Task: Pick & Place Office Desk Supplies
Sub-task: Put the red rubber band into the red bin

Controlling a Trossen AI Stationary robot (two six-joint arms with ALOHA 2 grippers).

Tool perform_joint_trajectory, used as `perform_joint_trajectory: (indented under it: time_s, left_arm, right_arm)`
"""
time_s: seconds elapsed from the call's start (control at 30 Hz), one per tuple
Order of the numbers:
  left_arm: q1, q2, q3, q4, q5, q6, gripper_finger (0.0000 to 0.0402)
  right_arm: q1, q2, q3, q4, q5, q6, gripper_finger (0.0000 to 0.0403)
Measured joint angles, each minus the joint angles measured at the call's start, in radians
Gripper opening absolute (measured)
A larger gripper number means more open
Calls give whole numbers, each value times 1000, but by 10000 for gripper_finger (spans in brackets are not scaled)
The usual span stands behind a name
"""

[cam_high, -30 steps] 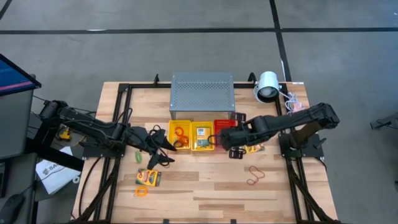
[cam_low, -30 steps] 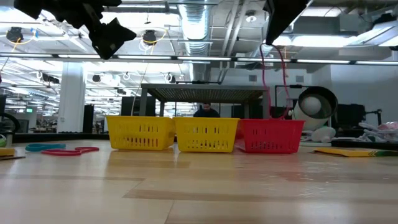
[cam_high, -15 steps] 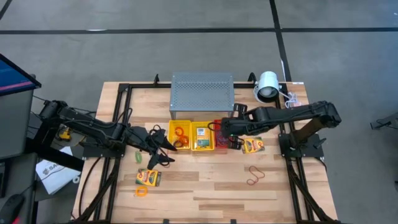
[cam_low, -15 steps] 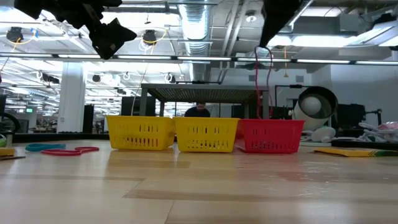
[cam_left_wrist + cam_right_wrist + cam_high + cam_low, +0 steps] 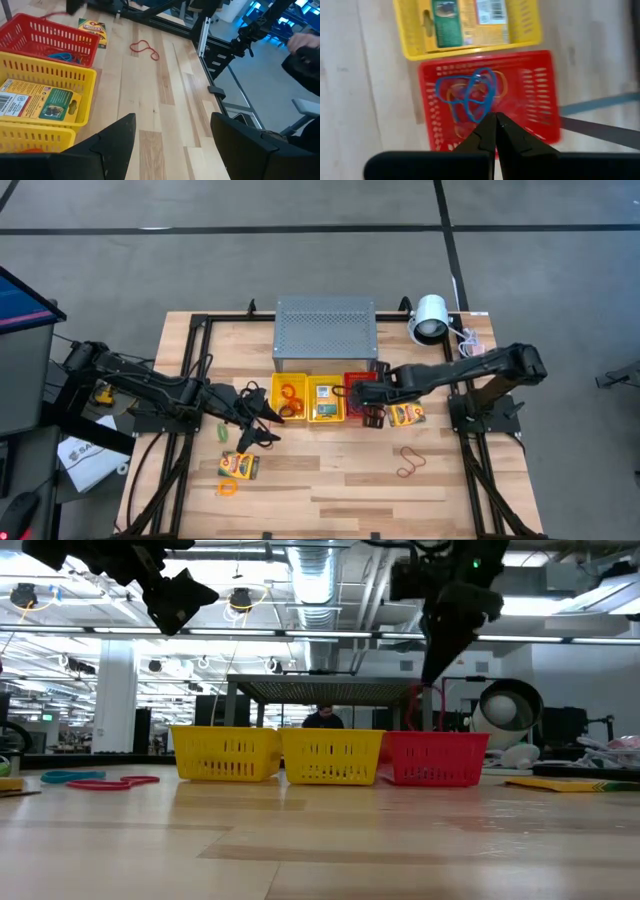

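Right gripper hangs just above the red basket, fingers pinched shut. A thin red band dangles from them down toward the basket in the low view, so the grip looks to be on that band, though the loop is too thin to be sure. Blue bands already lie inside the red basket.

Left gripper waits beside the yellow basket next to the red one but one, fingers spread fairly wide, nothing between them.

Loose supplies relative to the red basket: a crayon box just beside it on the right arm's side, a red loop farther out toward the front edge of the bench, another crayon box and an orange loop well apart past the yellow baskets.

Risks, as I judge them:
- Band clings to a finger on release and gets carried out again.
- Band drapes over the basket wall and slips onto the bench.
- Fingers dropping lower could catch the mesh wall and shove the light basket.
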Motion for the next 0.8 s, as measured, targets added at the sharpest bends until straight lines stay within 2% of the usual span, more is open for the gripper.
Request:
perform_joint_trajectory:
  time_s: [0.37,0.57,0.8]
  left_arm:
    - [0,0,0,2,-3,0,254]
    - [0,0,0,15,-3,0,254]
    - [0,0,0,15,-3,-1,254]
  right_arm:
    - [-40,0,-187,275,-127,0,0]
    - [-63,0,-210,302,-179,0,0]
    - [-73,3,-211,310,-183,0,0]
